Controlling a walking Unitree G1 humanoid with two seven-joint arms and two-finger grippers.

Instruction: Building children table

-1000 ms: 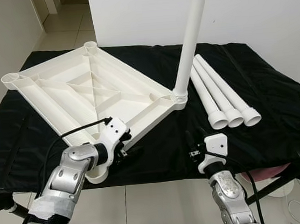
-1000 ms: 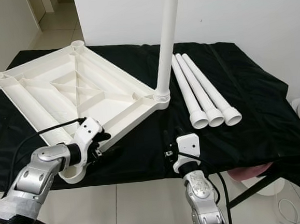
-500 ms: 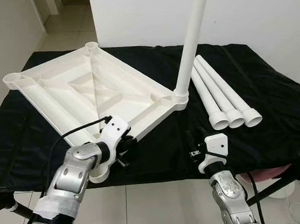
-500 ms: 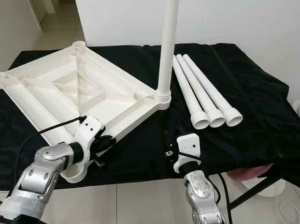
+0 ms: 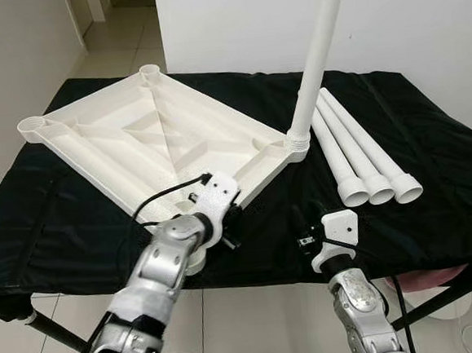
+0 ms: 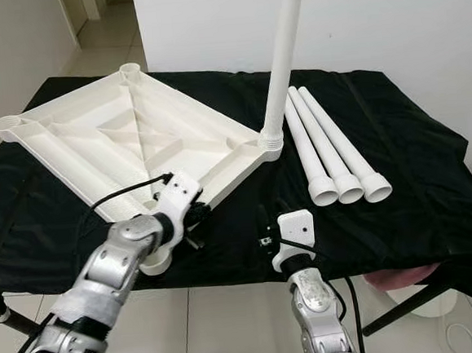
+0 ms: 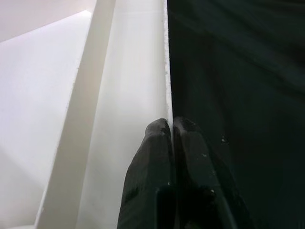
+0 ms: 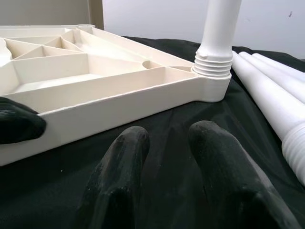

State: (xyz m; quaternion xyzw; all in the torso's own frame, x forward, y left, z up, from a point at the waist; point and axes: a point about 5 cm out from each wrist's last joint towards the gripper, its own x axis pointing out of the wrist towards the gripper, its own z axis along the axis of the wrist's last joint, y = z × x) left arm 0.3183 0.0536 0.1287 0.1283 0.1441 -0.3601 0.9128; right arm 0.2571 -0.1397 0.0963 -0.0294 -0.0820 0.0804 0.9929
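Note:
The white table top [image 5: 135, 143] lies upside down on the black cloth. One white leg [image 5: 318, 51] stands upright, screwed into its right corner socket. Three loose legs [image 5: 356, 146] lie side by side to the right of it. My left gripper [image 5: 228, 226] is at the top's near rim, close to the near corner socket [image 6: 157, 260]. In the left wrist view that gripper [image 7: 170, 125] is shut with the thin rim edge between its fingers. My right gripper [image 5: 301, 222] rests low over the cloth near the front edge. Its fingers [image 8: 124, 143] are slightly apart and hold nothing.
The black-covered table [image 5: 435, 210] ends just in front of both arms, with tiled floor below. A white wall rises behind it. Open corner sockets show at the far left [image 5: 32, 127] and the back [image 5: 150, 71] of the top.
My left gripper has shifted a little along the near rim and shut on it. The camera has shifted a little. The right arm has not moved.

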